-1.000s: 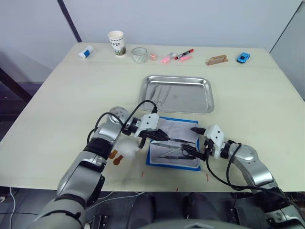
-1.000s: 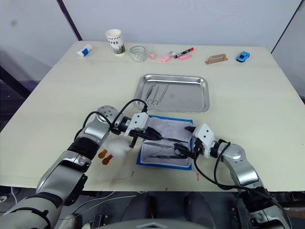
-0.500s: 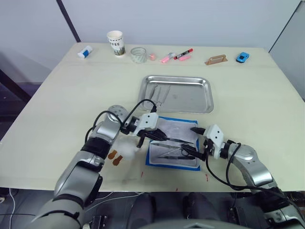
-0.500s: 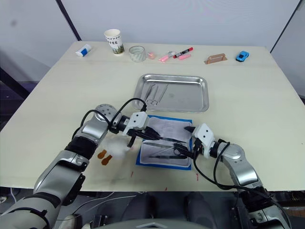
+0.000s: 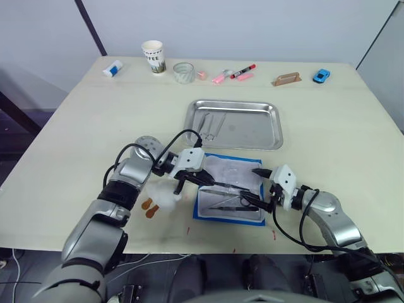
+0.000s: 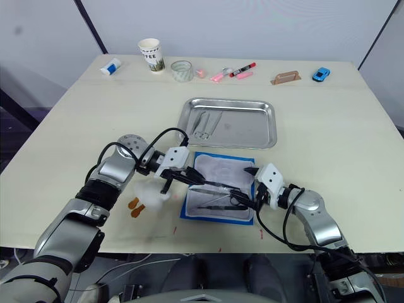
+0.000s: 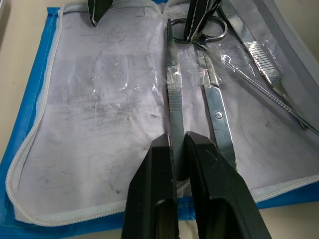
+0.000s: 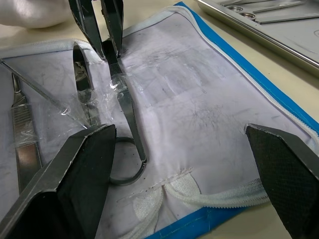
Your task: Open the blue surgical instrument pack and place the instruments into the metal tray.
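The blue surgical instrument pack (image 5: 230, 197) lies open near the table's front edge, pale lining up. Several instruments rest in it, among them ring-handled scissors (image 7: 215, 107). My left gripper (image 7: 178, 142) is shut on the end of slim silver tweezers (image 7: 175, 94) at the pack's left side. At the pack's right edge my right gripper (image 8: 179, 169) is wide open, its fingers (image 8: 75, 189) astride the lining and holding nothing. Behind the pack stands the metal tray (image 5: 265, 129), with three slim instruments (image 5: 209, 125) at its left end.
Along the far edge stand a paper cup (image 5: 153, 57), a clear glass (image 5: 184, 72), pink and red markers (image 5: 235, 74), a brown block (image 5: 288, 79), a blue toy car (image 5: 322, 76) and a small white bottle (image 5: 113, 69). A white wad (image 5: 165, 199) lies left of the pack.
My left gripper has drawn a little to the left with the tweezers in it, and its elbow has swung outward. The right arm has stayed put.
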